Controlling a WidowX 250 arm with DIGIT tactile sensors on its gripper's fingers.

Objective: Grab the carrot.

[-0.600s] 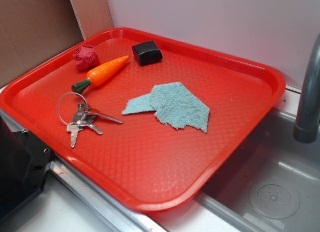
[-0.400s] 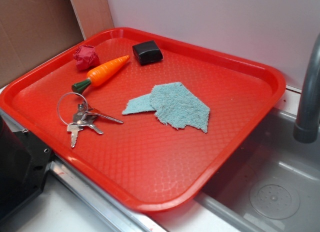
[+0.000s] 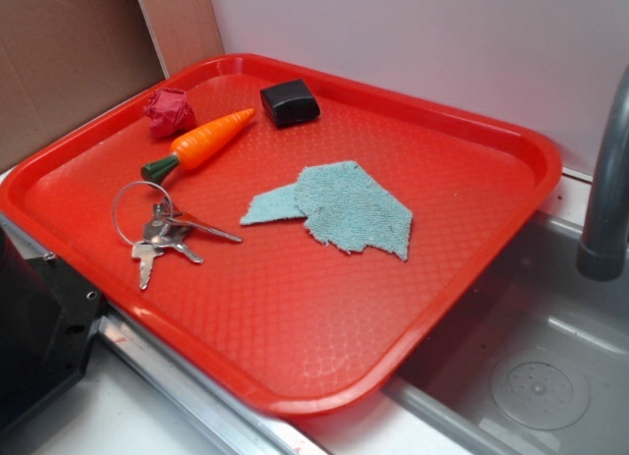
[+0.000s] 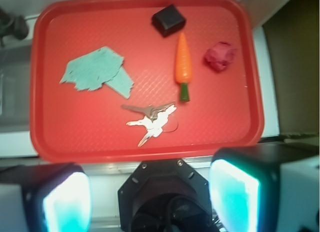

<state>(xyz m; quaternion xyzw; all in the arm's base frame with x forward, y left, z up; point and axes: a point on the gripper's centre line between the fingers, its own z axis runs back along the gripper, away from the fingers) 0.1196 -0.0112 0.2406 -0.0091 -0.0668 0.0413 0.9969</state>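
Note:
The orange toy carrot (image 3: 201, 141) with a dark green stub lies flat on the red tray (image 3: 295, 308) near its far left part. Its tip points toward a black block. In the wrist view the carrot (image 4: 183, 61) lies lengthwise in the upper right of the tray (image 4: 85, 127), stub end toward the camera. My gripper (image 4: 150, 192) is high above and behind the tray's near edge. Its two cyan pads stand wide apart with nothing between them. The gripper does not show in the exterior view.
A wrinkly red paper ball (image 3: 169, 112) sits just left of the carrot. A black block (image 3: 290, 102) lies off its tip. Keys on a ring (image 3: 162, 229) and a teal cloth (image 3: 339, 207) lie nearer. A faucet (image 3: 604, 199) and a sink (image 3: 541, 376) are at the right.

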